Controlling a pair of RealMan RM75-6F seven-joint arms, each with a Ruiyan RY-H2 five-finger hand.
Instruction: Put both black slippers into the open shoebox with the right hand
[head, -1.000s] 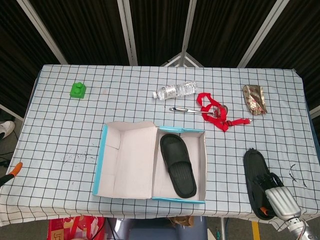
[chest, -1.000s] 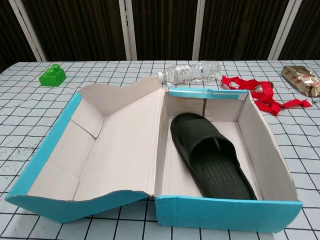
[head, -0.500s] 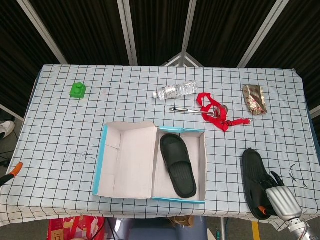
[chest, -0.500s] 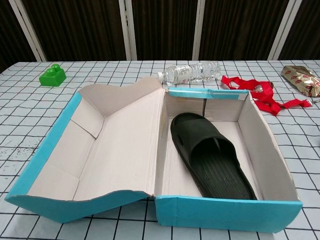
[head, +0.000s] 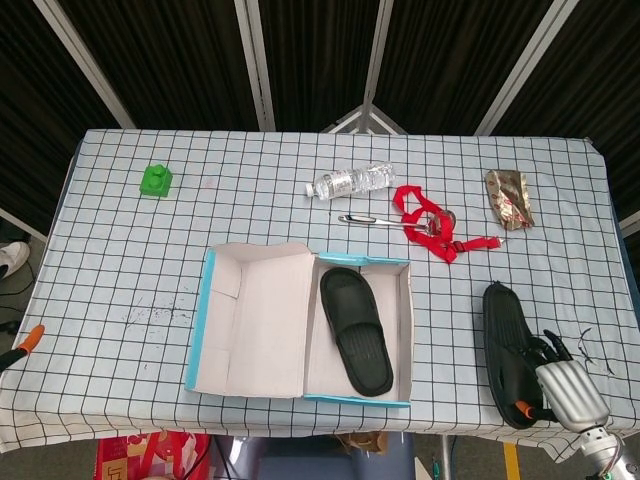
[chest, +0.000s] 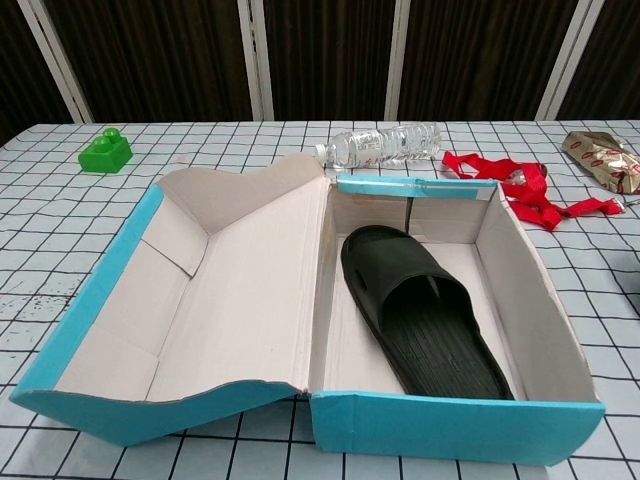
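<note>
The open shoebox (head: 209, 318) lies at the table's front middle, its lid folded out to the left. One black slipper (head: 356, 330) lies inside the box's right half, plain in the chest view too (chest: 425, 318), between the cardboard walls (chest: 530, 300). The second black slipper (head: 505, 345) is to the right of the box near the front edge. My right hand (head: 565, 385) grips this slipper at its near right side, fingers curled over its edge. The chest view does not show the right hand. My left hand just shows at the head view's left edge.
At the back are a plastic water bottle (head: 350, 181), a red strap (head: 430, 228), a thin metal utensil (head: 365, 220) and a crumpled foil wrapper (head: 508, 197). A green block (head: 155, 180) sits far left. The table's front edge runs just below my right hand.
My right hand has carried the second slipper a little away from the front edge and slightly left. The box and the slipper inside it have not moved.
</note>
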